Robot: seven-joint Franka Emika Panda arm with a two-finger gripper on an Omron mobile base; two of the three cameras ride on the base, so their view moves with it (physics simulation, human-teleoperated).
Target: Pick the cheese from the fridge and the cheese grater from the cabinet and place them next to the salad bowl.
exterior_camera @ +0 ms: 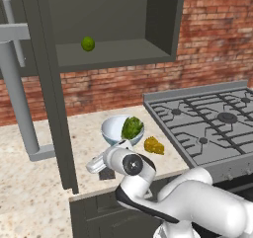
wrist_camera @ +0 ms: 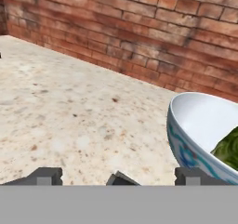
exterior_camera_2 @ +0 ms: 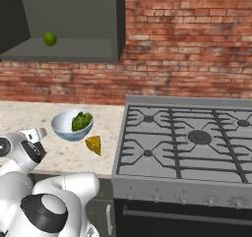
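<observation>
The grater (wrist_camera: 122,179) is mostly cut off in the hand view: only a grey tip shows between the two finger tips, which stand wide apart, touching nothing visible. In the left base view a dark object at the hand's 6 o'clock sits on the tabletop (exterior_camera: 29,202), partly hidden by the arm; its identity cannot be confirmed. The jaws (wrist_camera: 118,176) are wide. The salad bowl (exterior_camera: 116,128) stands on the tabletop; the cheese (exterior_camera: 154,145) lies just beside it at its 4 o'clock. The open cabinet (exterior_camera: 118,52) holds a lime (exterior_camera: 88,44). The stove (exterior_camera: 207,123) adjoins at 3 o'clock.
</observation>
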